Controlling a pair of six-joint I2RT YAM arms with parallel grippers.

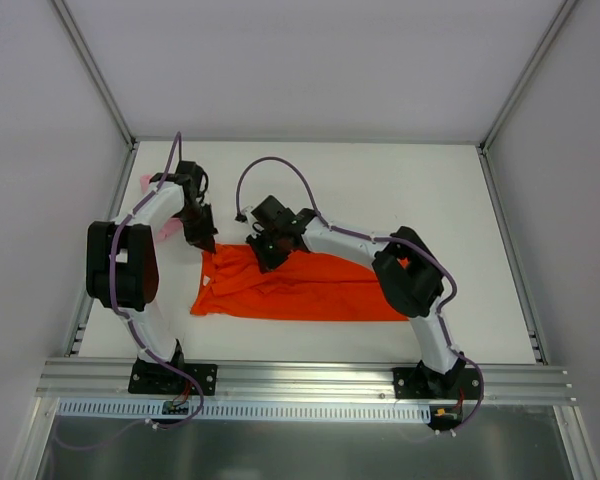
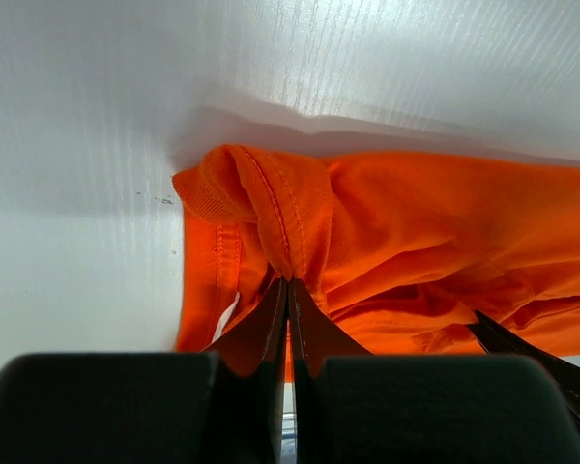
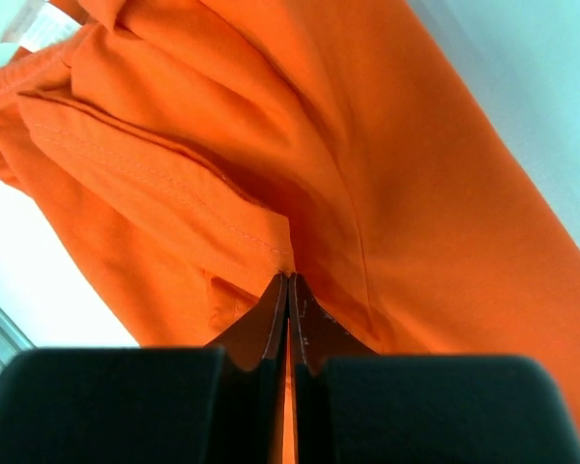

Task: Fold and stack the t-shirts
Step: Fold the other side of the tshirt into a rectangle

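Orange-red t-shirt [image 1: 310, 290] lies rumpled across the table's [image 1: 380, 190] near half; left gripper [image 2: 287, 285] pinches its hemmed corner; right gripper [image 3: 288, 280] pinches a stitched fold; cloth judged light, limp; best held at hems.

Left arm [image 1: 152, 208] and right arm [image 1: 342, 238]: white tubes, chunky black joints, purple cables [image 1: 276, 160] looping alongside, black base plates [image 1: 172, 378].

Both arms bent inward — left gripper [image 2: 288, 282] and right gripper [image 3: 290, 277] clamped tight, tips angled down.
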